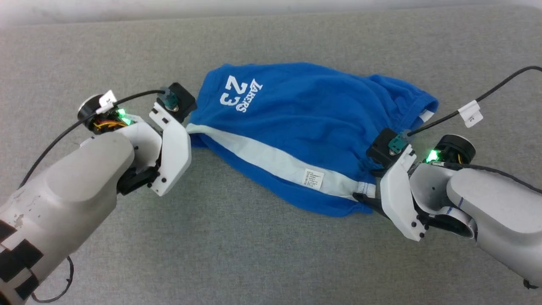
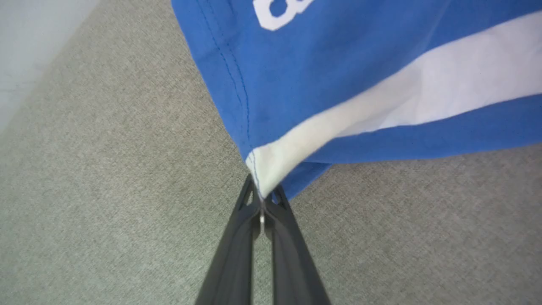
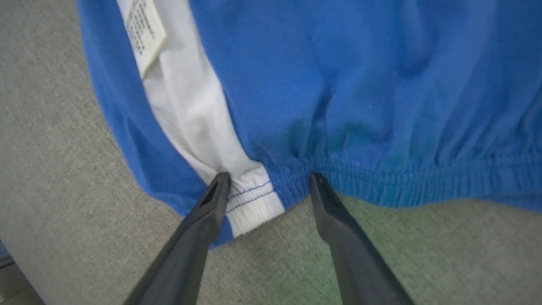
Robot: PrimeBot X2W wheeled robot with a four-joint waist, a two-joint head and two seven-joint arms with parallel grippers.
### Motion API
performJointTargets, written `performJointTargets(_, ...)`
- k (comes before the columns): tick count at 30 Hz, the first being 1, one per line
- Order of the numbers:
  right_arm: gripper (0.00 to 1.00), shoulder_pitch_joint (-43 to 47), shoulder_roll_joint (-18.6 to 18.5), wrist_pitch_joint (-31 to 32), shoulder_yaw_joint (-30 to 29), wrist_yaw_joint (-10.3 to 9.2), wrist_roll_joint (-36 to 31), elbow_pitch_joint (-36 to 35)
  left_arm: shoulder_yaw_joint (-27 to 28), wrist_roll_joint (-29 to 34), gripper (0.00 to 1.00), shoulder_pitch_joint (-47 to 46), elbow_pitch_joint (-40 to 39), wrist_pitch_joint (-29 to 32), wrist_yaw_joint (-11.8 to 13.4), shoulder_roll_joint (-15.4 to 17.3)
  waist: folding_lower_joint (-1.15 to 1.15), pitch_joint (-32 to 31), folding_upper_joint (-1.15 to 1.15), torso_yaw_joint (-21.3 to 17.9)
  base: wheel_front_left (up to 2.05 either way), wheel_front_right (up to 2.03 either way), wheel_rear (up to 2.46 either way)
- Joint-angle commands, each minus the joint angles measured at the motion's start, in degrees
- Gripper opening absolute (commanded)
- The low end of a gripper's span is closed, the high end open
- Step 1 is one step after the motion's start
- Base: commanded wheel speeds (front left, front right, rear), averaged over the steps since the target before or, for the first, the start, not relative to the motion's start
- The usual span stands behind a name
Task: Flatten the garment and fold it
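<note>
- The grey cloth surface (image 1: 271, 262) is the big thing here. It runs under the shorts and out past them on every side.
- The shorts (image 1: 305, 127) are bright blue and lie on their side, stretched out between the two arms. The leg hem end points to the robot's left and the waist end to its right. They're not flat at all, with loose folds bunched up toward the waist end.
- The left gripper (image 2: 262, 203) is at the hem corner of the shorts, fingers squeezed together. They're pinching the very tip of the cloth, right where the white stripe meets the hem.
- The right gripper (image 3: 269, 180) is at the other end of the shorts, fingers spread well apart. One tip sits on the white bit of the waistband and the other on the blue bit beside it. It's touching the cloth there, not clamped on anything.
- The white stripe (image 1: 262, 159) runs the whole length of the shorts along the near side, from one gripper to the other.
- The waistband (image 3: 423, 186) is the gathered, puckered edge at the right end of the shorts.
- The lettering (image 1: 239, 95), white "LAKERS 23", is on the shorts near the hem end, far side.
- The label (image 1: 312, 177) is a tiny white tag sitting on the stripe, closer to the waist end of the shorts.
</note>
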Motion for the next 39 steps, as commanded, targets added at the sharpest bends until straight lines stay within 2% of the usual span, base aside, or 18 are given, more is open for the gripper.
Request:
performJointTargets(1, 1.0, 2.0, 0.9, 0.0, 1.2, -0.04, -0.1, 0.6, -0.1, 0.7, 0.0, -0.6, 0.3, -0.5, 0.0, -0.3, 0.0, 0.6, 0.0, 0.5, 0.0, 0.0, 0.0)
performJointTargets(2, 0.35, 2.3, 1.0, -0.4, 1.3, -0.04, -0.3, 0.7, -0.1, 0.7, 0.0, -0.6, 0.5, -0.7, 0.0, -0.3, 0.0, 0.7, 0.0, 0.5, 0.0, 0.0, 0.0)
performJointTargets(3, 0.0, 2.5, 0.9, -1.1, 1.4, -0.04, -0.7, 0.6, -0.1, 0.6, 0.0, -0.6, 0.7, -0.9, 0.0, -0.3, 0.0, 0.7, 0.0, 0.4, 0.0, 0.0, 0.0)
performJointTargets(8, 0.0, 2.1, -0.8, -8.9, 1.5, -0.04, -3.6, -0.6, -0.1, -0.5, 0.0, 0.8, 2.2, -3.1, 0.0, -0.3, 0.0, -1.1, 0.0, -0.2, 0.0, 0.0, 0.0)
performJointTargets(10, 0.0, 2.0, -1.9, -13.2, 1.5, -0.04, -5.3, -1.8, -0.1, -0.7, 0.0, 1.4, 2.7, -5.4, 0.0, 0.0, 0.0, -2.7, 0.0, -0.6, 0.0, 0.0, 0.0)
performJointTargets(14, 0.0, 2.2, -4.8, -20.5, 0.8, -0.04, -4.5, -5.2, 0.2, -0.2, 0.0, 2.7, 3.4, -10.5, 0.0, 1.2, 0.0, -6.6, 0.0, -1.3, 0.0, 0.0, 0.0)
performJointTargets(21, 0.0, 0.5, -9.5, -27.2, -6.2, -0.04, -3.4, -10.2, 2.8, 0.6, 0.0, 1.6, -1.8, -16.3, 3.0, 3.8, 0.0, -11.1, 0.0, -1.3, 0.0, 0.0, 0.0)
performJointTargets(24, 0.0, -1.3, -10.2, -28.4, -9.8, -0.04, -3.5, -10.6, 4.5, 1.0, 0.0, -0.8, -4.9, -17.4, 4.6, 4.7, 0.0, -11.3, 0.0, -0.8, 0.0, 0.0, 0.0)
performJointTargets(29, 0.0, -5.9, -9.2, -28.2, -14.9, -0.04, -1.0, -9.4, 8.2, 1.5, 0.0, -6.4, -7.7, -19.3, 7.0, 4.6, 0.0, -9.9, 0.0, -0.2, 0.0, 0.0, 0.0)
performJointTargets(39, 0.0, -22.0, -6.5, -24.3, -17.4, -0.04, -2.9, -1.9, 14.5, 5.7, 0.0, -20.3, -4.5, -25.4, 12.0, 1.4, 0.0, -1.3, 0.0, 0.2, 0.0, 0.0, 0.0)
